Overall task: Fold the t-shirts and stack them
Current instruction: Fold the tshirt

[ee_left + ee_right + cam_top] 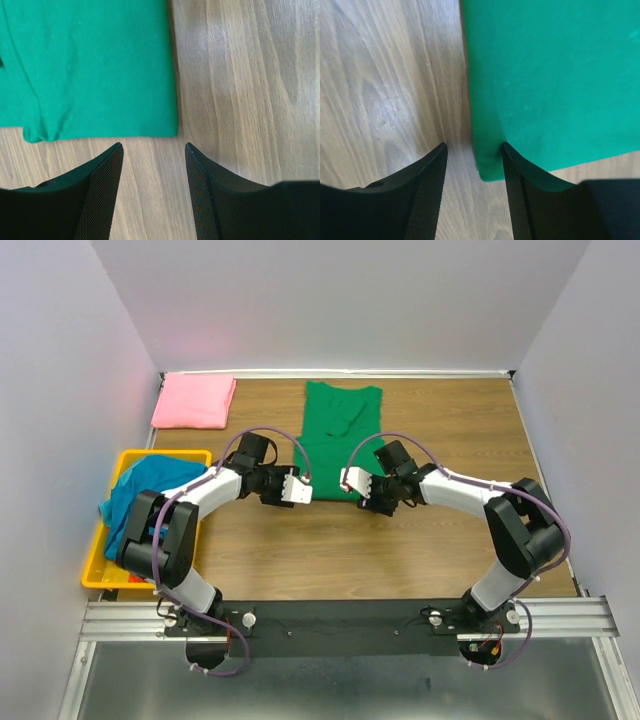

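At the middle of the surface the green t-shirt lies flat, limp and light, best pinched at its near hem corners, where left hand and right hand both hang open.

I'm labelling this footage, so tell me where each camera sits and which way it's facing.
Top external: above and behind the bases, looking down at the table, green t-shirt, pink t-shirt and yellow bin; left arm and right arm show.
Left wrist: on that wrist, looking down at the green t-shirt's corner; the left tool shows.
Right wrist: on that wrist, looking down at its other near corner; the right tool shows.
Shared: both wrist views show the green t-shirt's near edge.
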Available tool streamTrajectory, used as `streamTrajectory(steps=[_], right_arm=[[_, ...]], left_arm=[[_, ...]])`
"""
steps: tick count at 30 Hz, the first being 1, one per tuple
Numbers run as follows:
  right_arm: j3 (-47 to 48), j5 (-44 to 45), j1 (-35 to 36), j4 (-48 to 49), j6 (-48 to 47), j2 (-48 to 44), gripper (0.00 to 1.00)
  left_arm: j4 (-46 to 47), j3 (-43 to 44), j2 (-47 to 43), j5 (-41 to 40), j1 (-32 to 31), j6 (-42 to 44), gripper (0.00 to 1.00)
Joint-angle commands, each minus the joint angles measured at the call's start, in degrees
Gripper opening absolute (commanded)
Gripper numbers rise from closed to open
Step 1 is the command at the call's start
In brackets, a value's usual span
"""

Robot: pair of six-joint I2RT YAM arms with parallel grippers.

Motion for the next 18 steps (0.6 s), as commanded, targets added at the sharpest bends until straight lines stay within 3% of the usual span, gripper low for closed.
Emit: streamTrajectory(steps=[1, 13, 18], right_arm=[[-2.1, 2.7, 0.3, 2.9, -1.8, 2.7, 0.52], [-2.5, 4.1, 0.3, 3.8, -1.7, 3.3, 0.23], [-3.0, 4.3, 0.3, 3.7, -1.7, 2.6, 0.11]], left_arm=[[1.8, 1.1, 1.6, -3.1, -1.5, 2.9, 0.60], [-0.4, 4.0, 6.4, -5.1, -5.2, 5.0, 0.55], [-3.3, 6.4, 9.1, -5.6, -5.4, 5.2, 0.35]])
